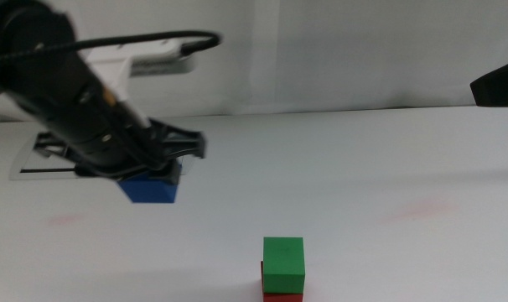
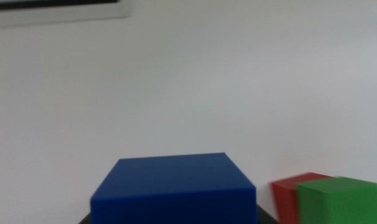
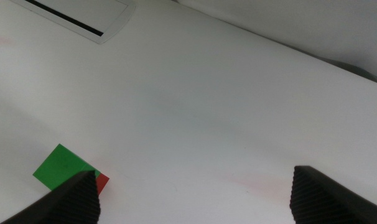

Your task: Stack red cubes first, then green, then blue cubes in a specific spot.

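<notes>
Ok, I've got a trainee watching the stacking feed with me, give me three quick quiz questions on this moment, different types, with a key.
1. True or false: the green cube sits on top of the red cube.
2. Which gripper holds the blue cube?
A. the left gripper
B. the right gripper
C. neither; it lies on the table
3. Fill in: the right gripper's jaws are ____, with nothing between them.

Key:
1. True; in the middle view only a strip of red shows beneath the green.
2. A; it carries the blue cube above the table, left of the stack.
3. Open.
</notes>
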Action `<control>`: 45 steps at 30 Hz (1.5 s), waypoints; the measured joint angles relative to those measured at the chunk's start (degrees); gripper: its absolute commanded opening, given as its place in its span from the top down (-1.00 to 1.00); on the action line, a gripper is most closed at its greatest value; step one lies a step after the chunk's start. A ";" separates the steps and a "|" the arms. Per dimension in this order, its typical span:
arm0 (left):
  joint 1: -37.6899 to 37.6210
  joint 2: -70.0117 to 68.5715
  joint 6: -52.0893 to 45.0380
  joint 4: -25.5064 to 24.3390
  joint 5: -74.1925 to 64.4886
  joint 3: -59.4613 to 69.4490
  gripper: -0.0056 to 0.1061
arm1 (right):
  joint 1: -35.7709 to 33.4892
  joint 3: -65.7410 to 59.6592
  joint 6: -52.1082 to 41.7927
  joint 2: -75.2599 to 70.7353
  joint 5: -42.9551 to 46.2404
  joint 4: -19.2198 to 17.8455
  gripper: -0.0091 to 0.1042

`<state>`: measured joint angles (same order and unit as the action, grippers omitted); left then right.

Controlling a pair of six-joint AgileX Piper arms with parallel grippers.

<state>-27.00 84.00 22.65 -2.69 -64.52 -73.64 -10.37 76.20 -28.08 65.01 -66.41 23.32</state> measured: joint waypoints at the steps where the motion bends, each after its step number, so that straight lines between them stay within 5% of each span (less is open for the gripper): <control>1: -1.98 0.00 1.30 -1.25 -1.16 -1.55 0.95 | 0.00 0.00 0.00 0.00 0.00 0.00 -0.60; 8: -13.97 -0.04 11.22 -8.79 -4.84 -9.56 0.95 | 0.00 0.00 0.00 0.00 0.00 0.00 -0.60; 17: -23.25 2.34 19.66 -9.39 -5.45 -10.49 0.95 | 0.00 0.00 0.00 0.00 0.36 0.10 -0.60; 45: -28.06 13.01 26.90 -4.80 -4.81 -10.49 0.95 | 0.00 0.00 0.00 0.00 0.36 1.43 -0.60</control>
<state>-55.07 97.01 49.55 -7.49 -69.33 -84.13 -10.37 76.20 -28.08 65.01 -66.06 24.75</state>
